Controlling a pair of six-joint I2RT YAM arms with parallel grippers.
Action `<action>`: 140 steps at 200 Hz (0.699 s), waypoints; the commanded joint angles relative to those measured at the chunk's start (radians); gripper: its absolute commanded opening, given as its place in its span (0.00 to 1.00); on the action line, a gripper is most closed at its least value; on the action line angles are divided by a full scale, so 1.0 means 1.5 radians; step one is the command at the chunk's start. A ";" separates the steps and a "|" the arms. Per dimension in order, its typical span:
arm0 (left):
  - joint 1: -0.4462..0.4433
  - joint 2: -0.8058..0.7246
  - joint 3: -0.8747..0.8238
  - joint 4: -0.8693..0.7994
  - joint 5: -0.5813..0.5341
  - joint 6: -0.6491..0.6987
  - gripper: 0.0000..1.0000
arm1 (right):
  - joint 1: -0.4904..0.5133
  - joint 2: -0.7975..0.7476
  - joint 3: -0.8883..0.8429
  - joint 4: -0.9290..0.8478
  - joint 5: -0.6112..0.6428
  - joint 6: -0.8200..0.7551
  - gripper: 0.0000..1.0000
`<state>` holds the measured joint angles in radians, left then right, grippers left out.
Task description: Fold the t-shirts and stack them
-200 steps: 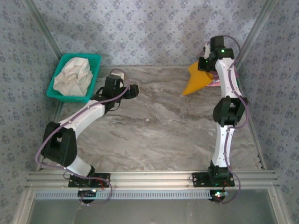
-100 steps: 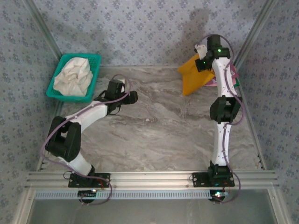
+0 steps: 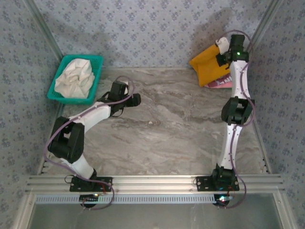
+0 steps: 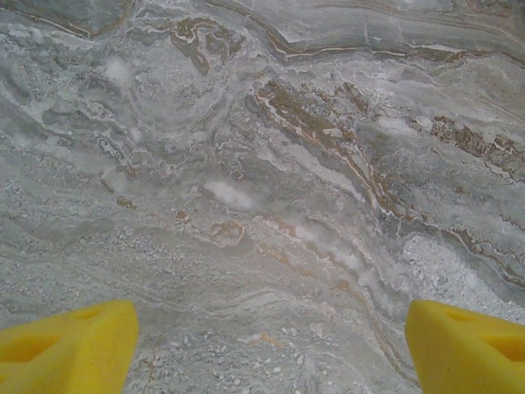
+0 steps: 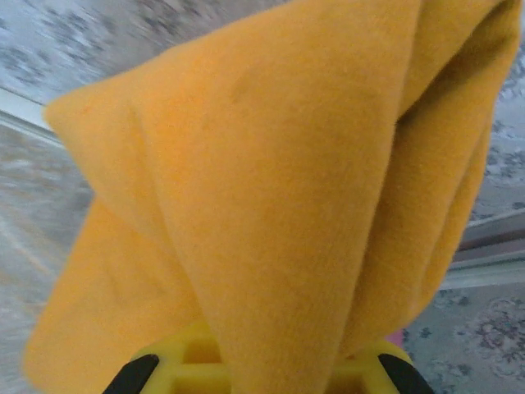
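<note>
right hand [image 5: 262, 373]: mustard-yellow t-shirt [image 3: 208, 64] is pinched and held off the tabletop [image 3: 167, 129] | left hand [image 4: 262, 349]: held spread above the tabletop

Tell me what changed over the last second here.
The right gripper, shut on the mustard-yellow t-shirt, carried it up and toward the far right corner, uncovering more of the pink t-shirt beneath. The left gripper, open, came down slightly. Nothing was grasped or released. The green basket and its white cloth stayed put.
</note>
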<state>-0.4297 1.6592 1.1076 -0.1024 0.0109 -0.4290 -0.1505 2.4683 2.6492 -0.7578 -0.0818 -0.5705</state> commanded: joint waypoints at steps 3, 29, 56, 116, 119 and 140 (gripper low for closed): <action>0.002 0.018 0.032 -0.014 0.010 0.010 0.85 | -0.005 0.037 0.021 0.082 0.032 -0.051 0.00; 0.000 0.031 0.046 -0.020 0.019 0.005 0.85 | -0.021 0.068 0.026 0.144 0.047 -0.041 0.00; -0.003 0.033 0.057 -0.040 0.015 0.009 0.85 | -0.042 0.093 0.034 0.180 0.074 -0.042 0.00; -0.006 0.039 0.071 -0.052 0.006 0.010 0.85 | -0.072 0.109 0.020 0.196 0.110 0.004 0.07; -0.007 0.039 0.073 -0.053 0.006 0.010 0.85 | -0.072 0.109 0.016 0.201 0.113 0.005 0.21; -0.011 0.037 0.082 -0.059 -0.004 0.013 0.86 | -0.069 0.108 0.012 0.207 0.113 0.007 0.78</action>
<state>-0.4343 1.7084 1.1915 -0.1627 0.0166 -0.4267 -0.2493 2.6266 2.6545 -0.5114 0.0452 -0.5877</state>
